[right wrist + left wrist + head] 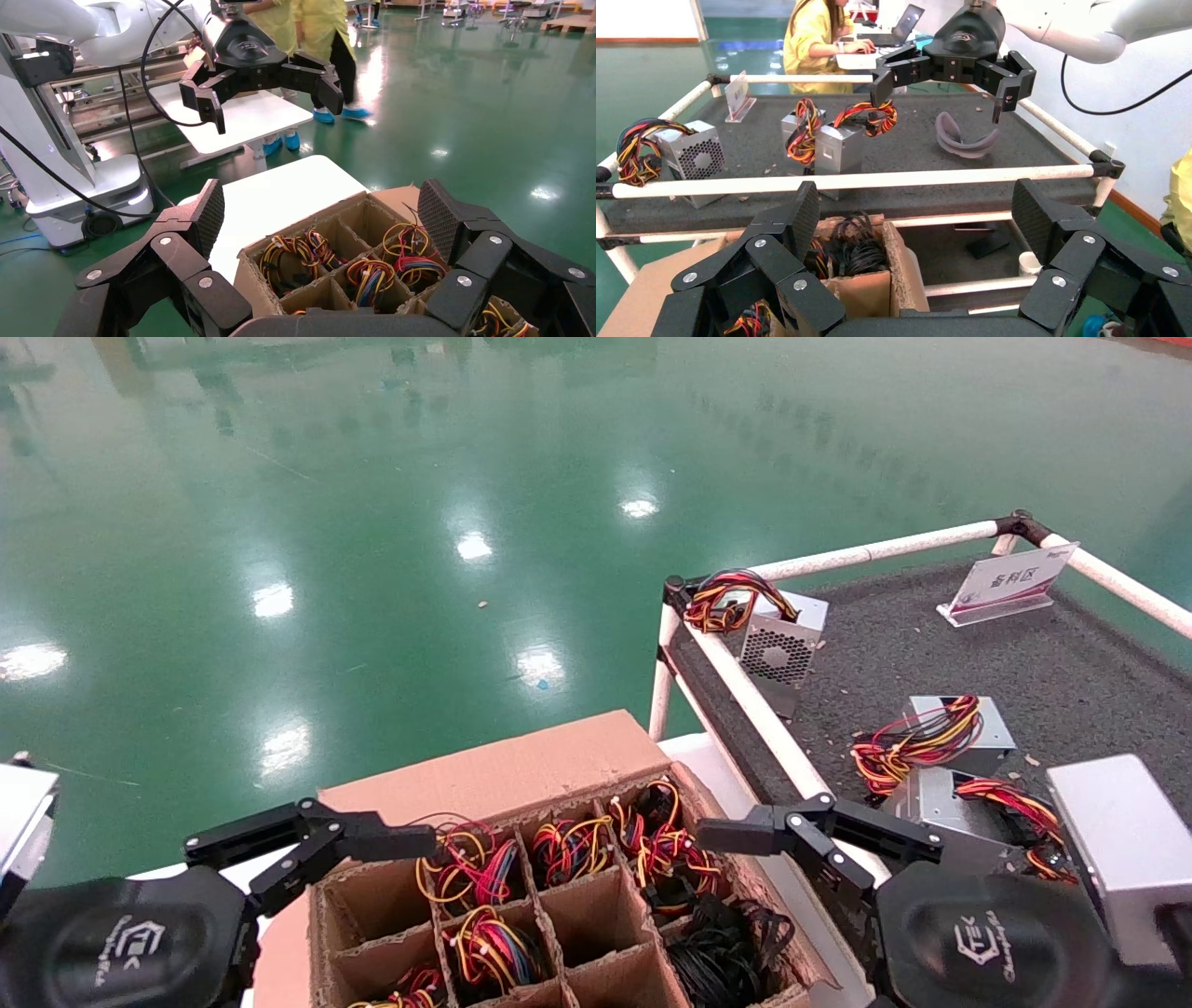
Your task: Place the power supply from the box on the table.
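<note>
Glossy green floor spread beyond our workspace. Our left gripper (312, 859) hovered wide open and empty over the left edge of the box (484, 775), our right gripper (819, 845) likewise open and empty above its right edge. Bundles of wire sat in the cells; power supplies lay on the table (1071, 672).
</note>
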You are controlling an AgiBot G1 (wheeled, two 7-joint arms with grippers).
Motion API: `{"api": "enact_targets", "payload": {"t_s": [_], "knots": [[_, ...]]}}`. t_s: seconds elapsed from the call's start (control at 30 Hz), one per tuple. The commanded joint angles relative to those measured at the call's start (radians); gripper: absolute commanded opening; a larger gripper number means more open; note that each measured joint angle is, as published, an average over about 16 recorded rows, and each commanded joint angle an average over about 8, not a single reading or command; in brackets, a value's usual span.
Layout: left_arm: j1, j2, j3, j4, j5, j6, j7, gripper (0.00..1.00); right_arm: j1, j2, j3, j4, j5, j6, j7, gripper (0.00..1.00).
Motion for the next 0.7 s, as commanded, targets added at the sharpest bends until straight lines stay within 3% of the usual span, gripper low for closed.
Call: {"api": "enact_targets", "payload": {"t_s": [0.03, 0.13, 0.17, 0.4, 0.43, 0.7], "knots": [[0.000, 0.000, 0.000, 0.000, 0.000, 0.000, 0.000, 1.00, 0.000, 0.000, 0.000, 0.000, 0.000, 0.000, 0.000, 1.00], [0.000, 0.000, 0.000, 0.000, 0.000, 0.000, 0.000, 1.00, 0.000, 0.000, 0.000, 0.000, 0.000, 0.000, 0.000, 1.00], [0.000, 0.000, 0.000, 0.000, 0.000, 0.000, 0.000, 0.91, 0.000, 0.000, 0.000, 0.000, 0.000, 0.000, 0.000, 1.00], [0.000, 0.000, 0.000, 0.000, 0.000, 0.000, 0.000, 0.04, 0.000, 0.000, 0.000, 0.000, 0.000, 0.000, 0.000, 1.00], [0.000, 0.000, 0.000, 0.000, 0.000, 0.000, 0.000, 0.00, 0.000, 0.000, 0.000, 0.000, 0.000, 0.000, 0.000, 1.00], [0.000, 0.000, 0.000, 0.000, 0.000, 0.000, 0.000, 0.00, 0.000, 0.000, 0.000, 0.000, 0.000, 0.000, 0.000, 1.00]]}}
